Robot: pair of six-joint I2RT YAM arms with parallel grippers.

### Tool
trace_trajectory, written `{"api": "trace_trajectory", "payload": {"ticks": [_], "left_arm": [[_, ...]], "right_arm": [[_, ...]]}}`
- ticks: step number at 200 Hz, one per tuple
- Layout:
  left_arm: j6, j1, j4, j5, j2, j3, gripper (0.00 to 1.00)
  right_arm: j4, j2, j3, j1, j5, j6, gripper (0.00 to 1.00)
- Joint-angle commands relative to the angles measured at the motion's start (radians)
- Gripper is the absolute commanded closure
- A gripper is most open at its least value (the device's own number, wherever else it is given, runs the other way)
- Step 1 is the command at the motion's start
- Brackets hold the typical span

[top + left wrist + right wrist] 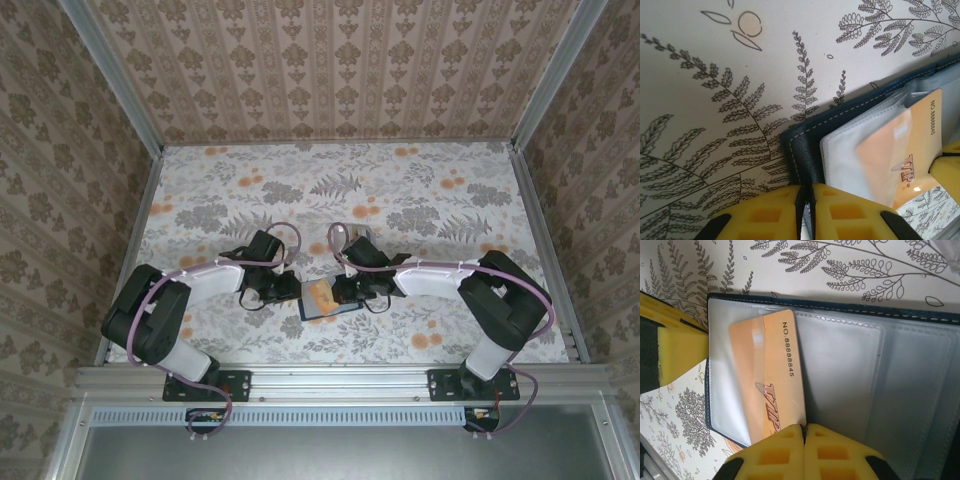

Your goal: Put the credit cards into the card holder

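Observation:
The navy card holder (312,308) lies open on the floral table between the two arms, its clear sleeves (850,370) facing up. An orange-tan VIP card (770,375) sits partly inside the left sleeve, at a slight tilt. My left gripper (805,192) is part open at the holder's stitched navy edge (802,150). My right gripper (804,432) is shut on the lower corner of the orange card (900,145). In the top view the left gripper (290,290) and the right gripper (340,292) meet at the holder. The grey or whitish cards are hidden or out of view.
A small pale object (318,248) lies on the table just behind the grippers, too small to identify. Patterned walls and metal frame rails (545,240) close in the table on three sides. Open tabletop (300,180) stretches behind the arms.

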Motion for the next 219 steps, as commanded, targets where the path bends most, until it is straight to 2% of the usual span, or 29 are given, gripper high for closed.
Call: {"api": "trace_trajectory", "payload": {"ticks": [1,80,111,131,155,188,219], "left_arm": [[0.013,-0.007,-0.031,-0.052,0.021,-0.027,0.84],[0.01,-0.007,-0.031,-0.045,0.022,-0.022,0.85],[-0.003,-0.008,-0.017,-0.038,0.013,-0.025,0.85],[-0.016,-0.008,-0.02,-0.043,0.02,-0.024,0.85],[-0.058,-0.011,0.032,-0.022,0.02,-0.048,0.87],[-0.07,-0.008,0.026,-0.048,0.019,-0.053,0.88],[-0.05,-0.008,0.002,-0.044,0.03,-0.034,0.88]], "right_arm": [[0.005,0.011,0.009,0.007,0.03,0.02,0.98],[0.021,0.001,-0.005,-0.006,0.072,0.072,1.0],[0.043,0.016,0.006,0.005,0.008,0.072,1.0],[-0.014,0.032,0.061,0.033,0.004,0.013,0.93],[-0.023,0.047,0.083,0.055,-0.015,0.0,0.87],[-0.068,0.059,0.104,0.064,-0.005,-0.031,0.75],[-0.106,0.044,0.102,0.069,0.044,-0.049,0.74]]}}
